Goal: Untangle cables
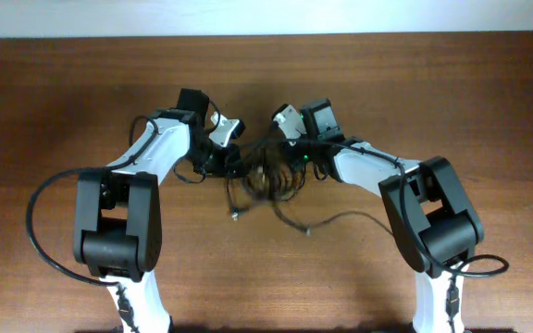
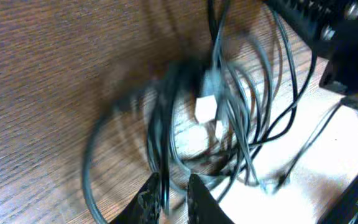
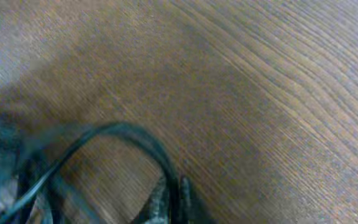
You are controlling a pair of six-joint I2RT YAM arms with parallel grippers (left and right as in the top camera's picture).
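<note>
The cables [image 1: 265, 180] form a blurred black bundle in the middle of the table between both arms, with loose ends trailing forward to a small plug [image 1: 237, 215] and another tip [image 1: 309, 230]. My left gripper [image 1: 232, 164] is part open with a strand of the cables [image 2: 165, 186] between its fingers; beyond its jaws several loops and pale plugs [image 2: 206, 109] hang blurred. My right gripper [image 1: 285, 159] is shut on a black cable loop [image 3: 135, 134] that passes between its fingertips [image 3: 173, 199].
The wooden table [image 1: 433, 102] stretches around the arms. A thick black robot cable [image 1: 40, 231] loops at the left base and another [image 1: 484, 268] lies at the right base. The right arm's body [image 2: 328, 31] is near the left gripper.
</note>
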